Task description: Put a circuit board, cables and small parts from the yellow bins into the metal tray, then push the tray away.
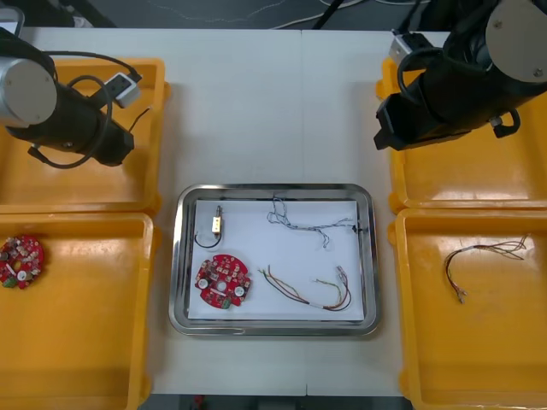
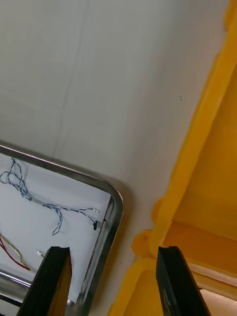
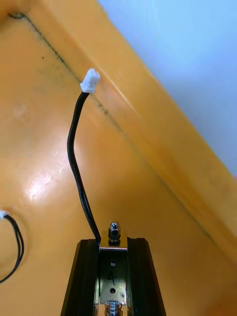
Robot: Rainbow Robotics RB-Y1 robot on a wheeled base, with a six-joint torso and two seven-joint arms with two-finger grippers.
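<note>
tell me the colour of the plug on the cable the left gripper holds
White plug, on a black cable; clearest in the left wrist view.

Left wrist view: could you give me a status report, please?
Left gripper jaws shut on metal part with black cable, over yellow bin. Right gripper open beside tray. Nothing blocking.

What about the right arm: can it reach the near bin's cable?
Probably yes: right arm hovers by the far bin, jaws open, empty; cable lies alone. Left arm holds a small metal part over its far bin.
</note>
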